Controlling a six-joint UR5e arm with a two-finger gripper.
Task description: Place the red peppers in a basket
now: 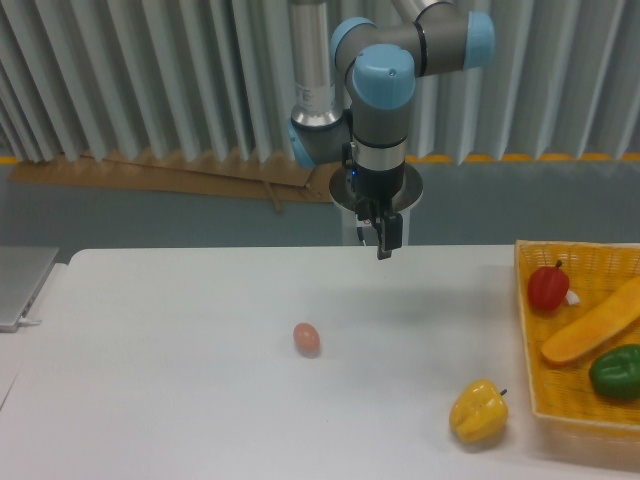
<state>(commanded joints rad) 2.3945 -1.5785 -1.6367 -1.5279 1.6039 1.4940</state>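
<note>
One red pepper [548, 287] lay inside the basket [528, 330], near its back-left corner, stem up, touching nothing but the weave so far as could be seen; a small white speck sat just beside it, too small to identify. The basket occupied the right edge of the table [180, 400] and ran out of frame. It also held one long orange vegetable [590, 335], set diagonally, and one green pepper [616, 371] toward the front right. By the layout, the task's pepper was already where it belonged, and the job looked finished or nearly so. The gripper [384, 232] hung above the back edge of the table, about centre, well apart from the basket, pointing straight down and carrying nothing; the view was too small to be sure how its fingers were set, so I could not tell whether they were open or closed. That high, clear posture read as a retreat or rest pose, not a reach. Loose on the table: one yellow pepper [478, 411] near the front, just beside the basket's left wall, and one small pinkish egg-shaped object [307, 338] near centre. One flat grey object [20, 285] overlapped the left edge.
</note>
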